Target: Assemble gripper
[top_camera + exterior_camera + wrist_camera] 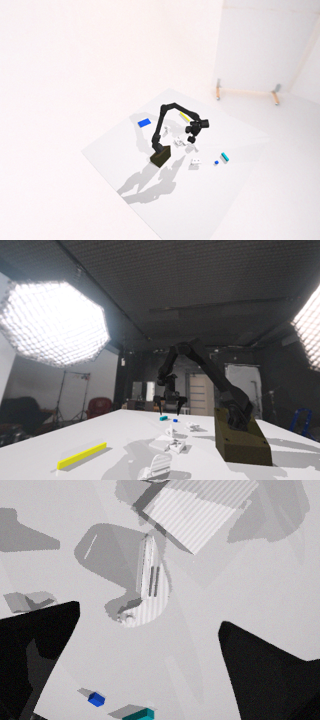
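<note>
Your hand (189, 134) (169, 415) (151, 619) stands wide, nothing in it, above the parts. By the top view's clock, one jaw (196, 149) (169, 432) (162, 597) lies at five o'clock, and in the wrist view it sits between your fingertips, slightly ahead. What you can take for the gripper base (177, 141) (178, 446) is at eight, beside a ribbed slab (185, 140) (159, 444) (205, 517). The other jaw (167, 128) (160, 464) is further out at nine; the likely housing plate (196, 163) (191, 427) is near six.

Nothing is assembled: you have both jaws to seat and mesh, the plate to close, then the retreat.

The pale bench (201, 198) (38, 449) (125, 665) carries a yellow bar (184, 116) (82, 455) towards twelve and a teal block (225, 156) (163, 418) (140, 715) at four. Beyond, the exterior view shows you a red armchair (99, 405) and bright lamps.
</note>
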Tool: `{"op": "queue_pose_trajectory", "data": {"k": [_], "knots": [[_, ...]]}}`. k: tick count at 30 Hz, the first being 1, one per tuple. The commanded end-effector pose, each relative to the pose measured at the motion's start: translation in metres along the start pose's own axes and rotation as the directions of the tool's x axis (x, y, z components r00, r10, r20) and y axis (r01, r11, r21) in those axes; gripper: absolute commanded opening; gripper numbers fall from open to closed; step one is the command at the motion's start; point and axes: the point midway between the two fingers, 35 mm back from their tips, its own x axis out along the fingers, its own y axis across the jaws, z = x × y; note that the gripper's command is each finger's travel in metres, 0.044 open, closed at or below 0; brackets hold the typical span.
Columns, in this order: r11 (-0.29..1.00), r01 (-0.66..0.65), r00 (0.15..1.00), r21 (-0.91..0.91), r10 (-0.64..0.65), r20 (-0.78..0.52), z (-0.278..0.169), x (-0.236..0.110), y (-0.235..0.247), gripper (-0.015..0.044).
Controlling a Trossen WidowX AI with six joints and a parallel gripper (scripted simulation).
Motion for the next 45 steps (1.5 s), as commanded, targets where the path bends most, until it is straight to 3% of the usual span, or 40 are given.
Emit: {"op": "queue_pose_trajectory", "data": {"k": [1,8,45], "knots": [[1.0,0.003,1.0,-0.025,-0.003,0.002,0.001,-0.001,-0.001,0.044],[1.0,0.004,1.0,-0.025,-0.004,0.006,0.004,0.039,0.001,0.044],[1.0,0.004,1.0,-0.025,-0.004,0.006,0.004,0.039,0.001,0.044]]}}
